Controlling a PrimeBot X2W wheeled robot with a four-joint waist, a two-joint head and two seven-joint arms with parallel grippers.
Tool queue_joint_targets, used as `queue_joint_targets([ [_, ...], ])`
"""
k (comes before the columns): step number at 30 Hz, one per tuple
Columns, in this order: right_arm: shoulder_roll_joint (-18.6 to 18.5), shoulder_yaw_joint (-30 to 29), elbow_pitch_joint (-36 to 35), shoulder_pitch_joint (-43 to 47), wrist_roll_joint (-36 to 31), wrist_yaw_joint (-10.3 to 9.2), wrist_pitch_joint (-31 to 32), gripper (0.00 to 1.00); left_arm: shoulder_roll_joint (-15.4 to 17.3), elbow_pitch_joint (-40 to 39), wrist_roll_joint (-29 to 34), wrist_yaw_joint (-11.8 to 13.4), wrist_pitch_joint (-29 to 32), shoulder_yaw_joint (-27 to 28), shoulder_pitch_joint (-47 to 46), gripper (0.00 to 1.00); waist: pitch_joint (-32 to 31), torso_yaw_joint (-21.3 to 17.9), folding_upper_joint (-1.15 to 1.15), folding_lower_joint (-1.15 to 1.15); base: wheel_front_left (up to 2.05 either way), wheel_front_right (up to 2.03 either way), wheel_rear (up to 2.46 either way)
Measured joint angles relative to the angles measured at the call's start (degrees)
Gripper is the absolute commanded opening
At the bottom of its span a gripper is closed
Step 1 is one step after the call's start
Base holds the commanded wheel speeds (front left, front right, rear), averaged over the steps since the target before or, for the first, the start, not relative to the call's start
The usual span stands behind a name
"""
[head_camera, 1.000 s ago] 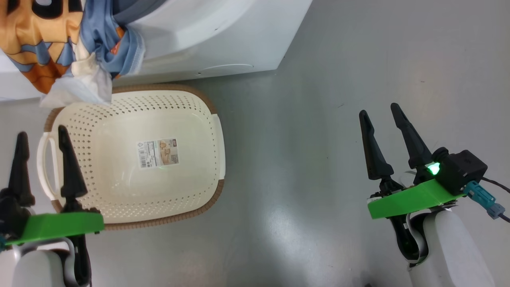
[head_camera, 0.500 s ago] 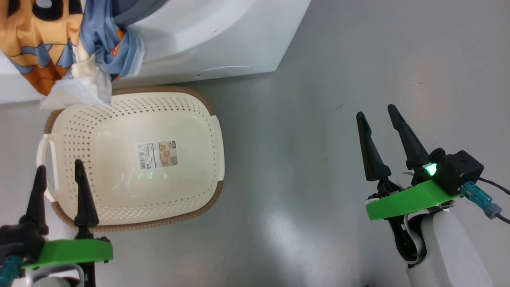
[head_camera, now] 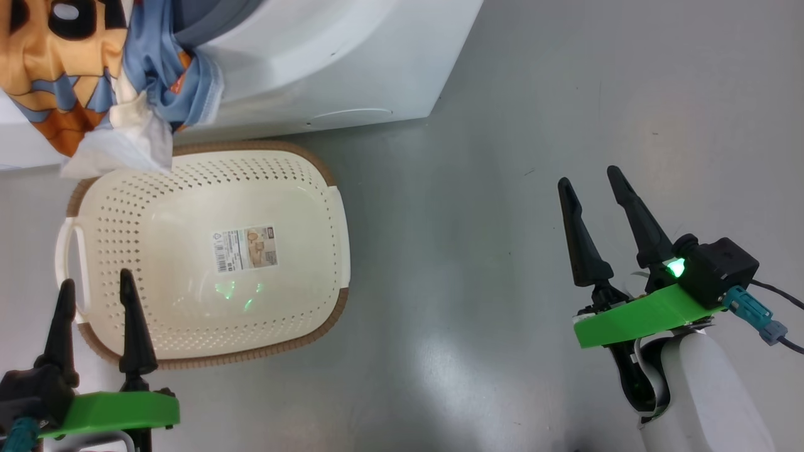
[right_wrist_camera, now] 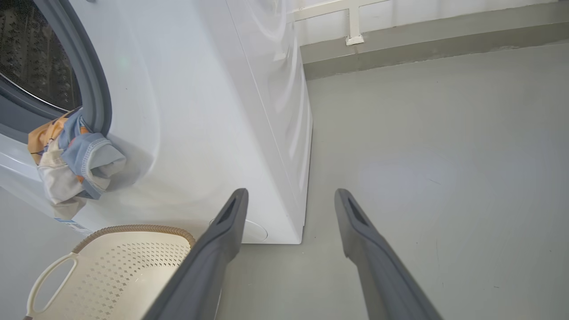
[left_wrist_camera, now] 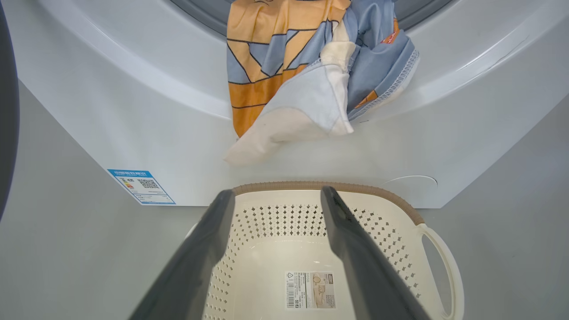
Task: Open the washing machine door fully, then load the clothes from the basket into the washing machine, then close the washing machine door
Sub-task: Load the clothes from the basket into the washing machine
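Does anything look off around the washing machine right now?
Yes. The clothes hang out of the mouth of the washing machine, draped over its lip and down the white front above the empty basket, not fully inside the drum.

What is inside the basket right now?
No garments show in the basket; a label sticker lies on its base. The clothes hanging from the washing machine mouth cover its far left corner in the head view.

Black tapered jaws, green wrist plates (head_camera: 634,317), white forearm (head_camera: 703,395), teal plug (head_camera: 750,312)
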Motion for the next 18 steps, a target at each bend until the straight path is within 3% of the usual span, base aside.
queue_joint_targets([
  [9,0.0,0.0,0.0,0.0,0.0,0.0,0.0,1.0,0.0,0.0,-0.6,0.0,0.0,-0.4,-1.5,1.0,-0.1,-0.1,0.0,0.0,0.0,0.0,0.0],
  [18,0.0,0.6,0.1,0.0,0.1,0.0,0.0,1.0,1.2,5.4,-2.7,-0.7,0.5,-0.5,-12.3,1.0,0.1,-0.8,0.0,0.0,0.0,0.0,0.0],
])
